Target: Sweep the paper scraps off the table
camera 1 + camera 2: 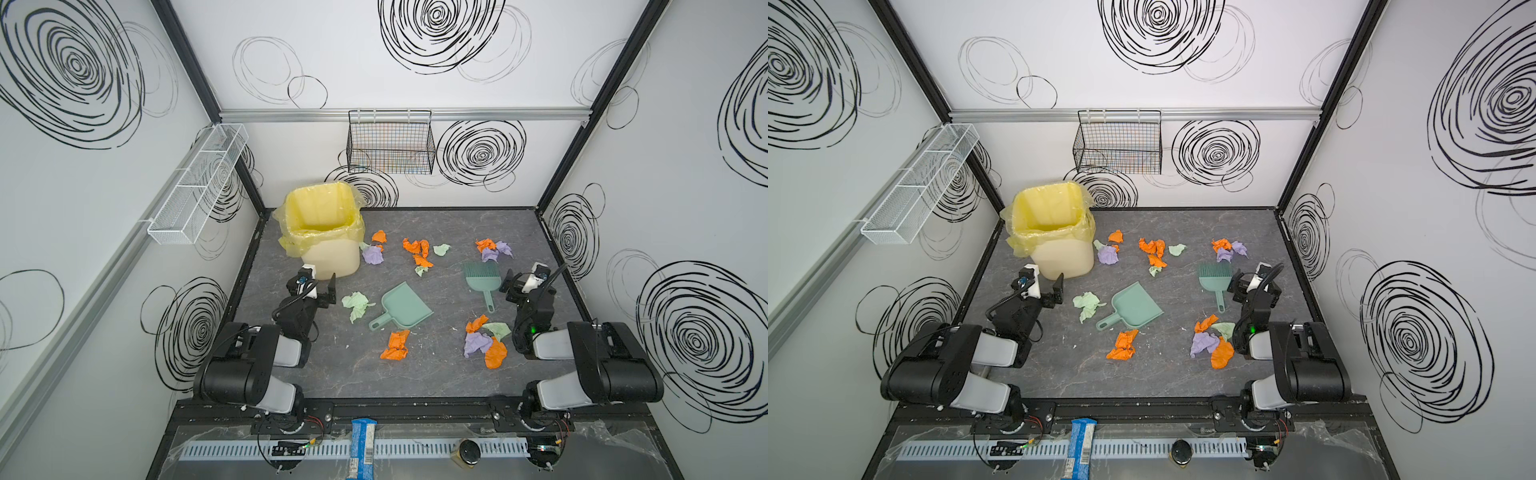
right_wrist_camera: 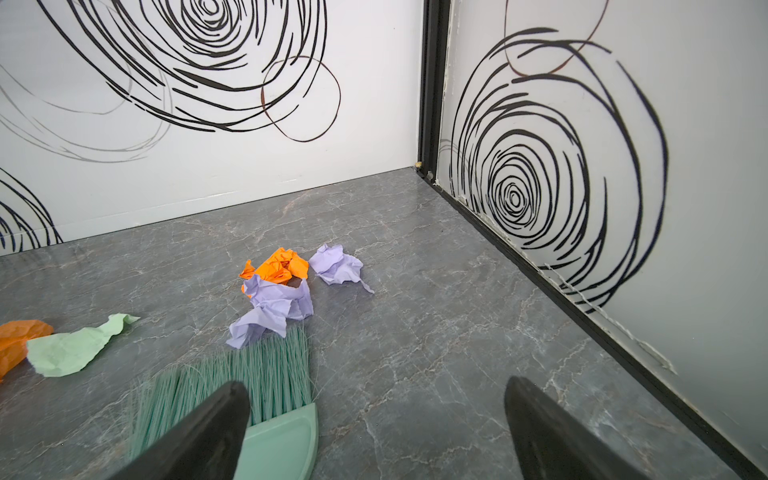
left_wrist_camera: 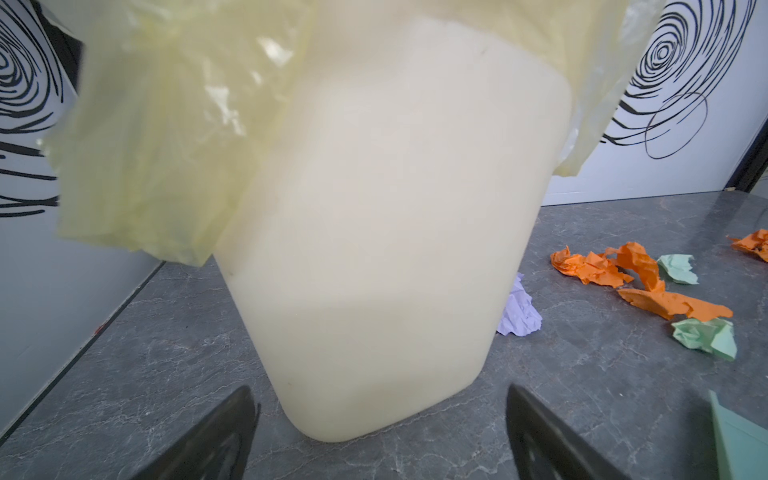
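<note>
Both arms sit low over the counter point(image 1: 415, 374), and neither holds anything.

Left tool point(image 3: 379, 392): jaws wide and empty. The cream bin point(image 1: 334, 255) stands close ahead of it, lower corner lined up between the fingers, though I see no contact. The yellow liner point(image 3: 166, 145) droops over the bin's rim, above the tool.

Right tool point(image 2: 378, 386): jaws also wide and empty. The mint brush point(image 1: 482, 276) lies flat just beside it, its head passing under one finger in the right wrist view. Its bristles point away ahead of the tool and its handle trails back toward the arm. I read that as laid ready for this side.

The dustpan point(image 1: 405, 307) is well off the left tool's inner side, past one pale green scrap. Its handle is turned toward that arm, probably so each tool takes one implement.

The paper scraps point(image 1: 395, 345) are all loose on the counter:
- an orange and lilac clump ahead of the right tool, with one lilac piece touching the bristle tips
- a second clump back beside that arm
- several between the two tools
- a few hard against the bin

I see none in the dustpan.

My judgement is that sweeping has not begun. The right tool must draw back to reach the brush handle.
</note>
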